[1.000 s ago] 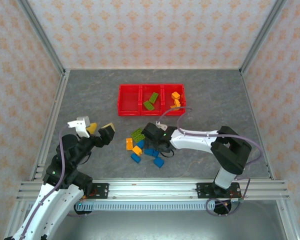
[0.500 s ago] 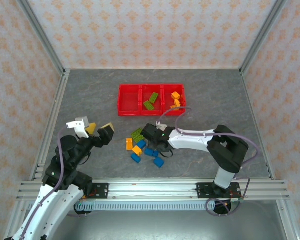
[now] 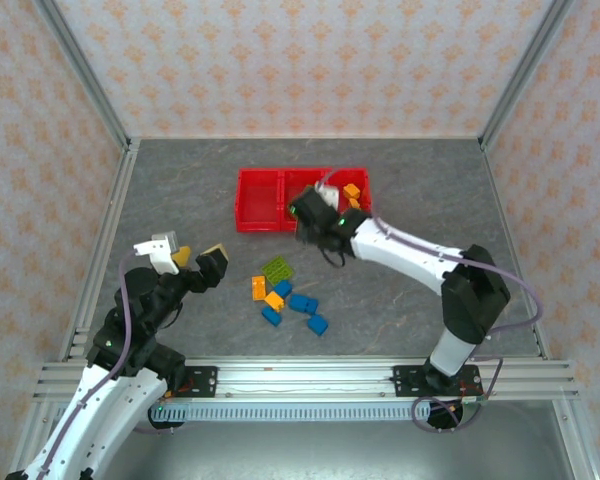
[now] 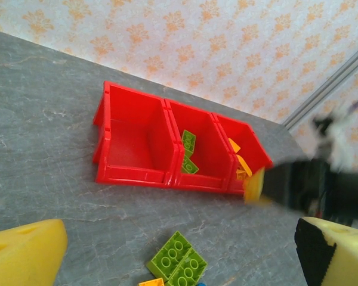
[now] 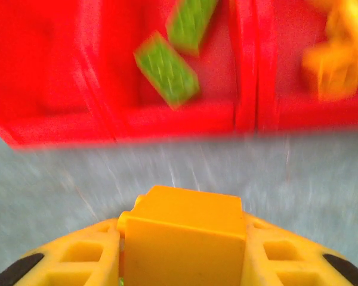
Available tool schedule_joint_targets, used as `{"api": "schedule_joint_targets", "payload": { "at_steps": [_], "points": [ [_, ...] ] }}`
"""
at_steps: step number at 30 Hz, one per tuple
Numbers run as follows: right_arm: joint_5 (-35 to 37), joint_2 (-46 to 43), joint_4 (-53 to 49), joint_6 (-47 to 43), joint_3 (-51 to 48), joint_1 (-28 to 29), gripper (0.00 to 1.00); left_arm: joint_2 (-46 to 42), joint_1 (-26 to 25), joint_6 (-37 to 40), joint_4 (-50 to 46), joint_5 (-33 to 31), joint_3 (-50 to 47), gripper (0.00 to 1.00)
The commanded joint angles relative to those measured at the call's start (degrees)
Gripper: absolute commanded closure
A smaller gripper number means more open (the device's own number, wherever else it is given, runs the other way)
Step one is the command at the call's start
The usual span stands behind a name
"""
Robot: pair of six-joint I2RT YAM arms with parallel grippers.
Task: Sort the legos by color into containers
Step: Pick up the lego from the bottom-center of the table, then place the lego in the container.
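Right fingers (image 5: 65, 262): narrow, clamped on one orange brick (image 5: 182, 229). The wrist view is blurred behind the brick, but the brick's studs can be made out at its left side.

Right gripper (image 3: 308, 212): at the near wall of the tray (image 3: 242, 200), facing the middle bin and the divider to the right bin. Bare table (image 5: 286, 173) lies between the fingers and the wall. The arm reaches in from the right, stretched long.

Left fingers (image 4: 21, 250): wide apart. Left gripper (image 3: 197, 257): over the table at the near left, well apart from the tray and left of the loose pile.

Tray contents:
- Middle bin: two green bricks (image 4: 188, 143).
- Right bin: orange bricks (image 3: 352, 190).

Loose pile on the table, between the arms and near the tray:
- Green bricks (image 3: 276, 269) at the far end, side by side.
- Two orange (image 3: 259, 288), touching.
- Four blue (image 3: 302, 302), strung toward the near right.
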Motion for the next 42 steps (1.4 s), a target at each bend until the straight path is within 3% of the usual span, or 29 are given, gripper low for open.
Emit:
{"api": "schedule_joint_targets", "payload": {
  "at_steps": [1, 5, 10, 15, 21, 23, 28, 33, 36, 39, 42],
  "points": [
    [2.44, 0.92, -2.39, -9.82, 10.12, -7.05, 0.61, 1.63, -0.35, -0.73, -1.29, -0.92, 2.07, 0.01],
    [-1.74, 8.91, -6.12, -14.18, 22.09, -13.13, 0.62, 3.16, -0.33, -0.64, -1.23, -0.77, 2.07, 0.01],
    [-9.40, 16.59, -4.95, -15.20, 27.14, -19.92, 0.62, 4.77, -0.36, -0.34, -1.38, -0.91, 2.25, 0.01],
    [-19.89, 22.49, -2.09, -13.28, 27.20, -24.88, 0.62, 4.81, -0.36, -0.52, -1.45, -1.62, 2.25, 0.01],
    [-21.90, 23.40, 1.14, -12.24, 24.02, -24.99, 0.61, 4.97, -0.31, -0.65, -1.39, -2.32, 2.08, 0.01],
    [-22.32, 23.70, 1.66, -12.18, 23.32, -25.02, 0.56, 5.40, -0.36, -0.69, -1.46, -2.63, 2.08, 0.01],
    [-25.43, 23.10, 2.69, -12.14, 21.52, -24.84, 0.23, 7.10, -0.36, -1.39, -2.44, -5.30, 2.51, 0.01],
    [-22.54, 14.78, 3.94, -13.45, 15.85, -23.73, 0.04, 10.91, -0.18, -1.50, -3.54, -5.73, 3.42, 0.01],
    [-21.17, 7.42, 6.68, -13.94, 9.17, -23.14, 0.00, 13.30, -0.55, -4.33, -6.07, -7.81, 4.58, 0.01],
    [-15.25, 1.98, 6.95, -15.89, 4.38, -20.91, 0.00, 16.21, -3.69, -7.45, -9.90, -11.91, 6.65, 0.01],
    [-12.62, -2.55, 7.22, -17.02, -0.68, -19.78, 0.00, 20.53, -6.39, -14.16, -10.36, -10.77, 5.62, 0.01]
  ]
}}
